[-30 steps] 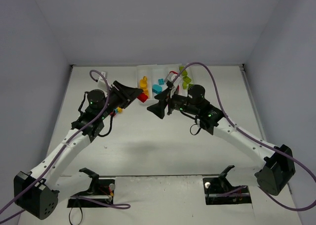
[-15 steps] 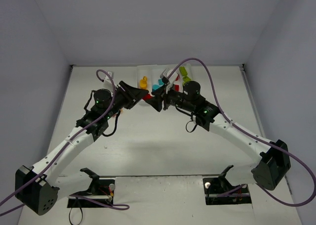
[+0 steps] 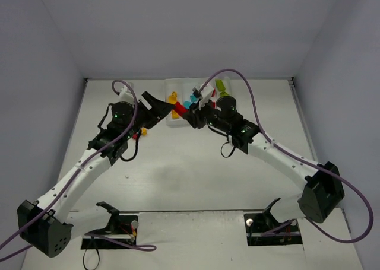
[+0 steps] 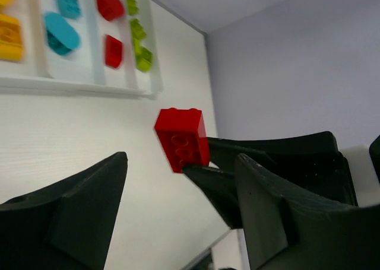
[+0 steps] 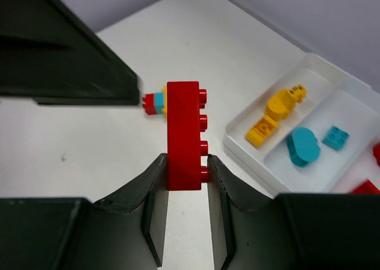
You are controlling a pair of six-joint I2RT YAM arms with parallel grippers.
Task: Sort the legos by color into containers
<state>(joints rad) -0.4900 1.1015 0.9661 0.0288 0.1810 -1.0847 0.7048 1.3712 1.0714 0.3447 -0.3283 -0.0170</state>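
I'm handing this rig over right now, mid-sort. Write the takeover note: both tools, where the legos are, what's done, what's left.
Left tool: open, holding nothing.
Right tool: shut on a red brick, held in the air above the table, just short of the tray.
Done: yellow pieces, cyan pieces, red pieces and green pieces lie one colour per compartment.
Left: drop the red brick in with the red pieces. A multicolour stack sits on the table and probably needs splitting first.

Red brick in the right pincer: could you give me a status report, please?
Right pincer shut on red brick, above table, short of tray. Left pincer open, empty, close beside the brick.
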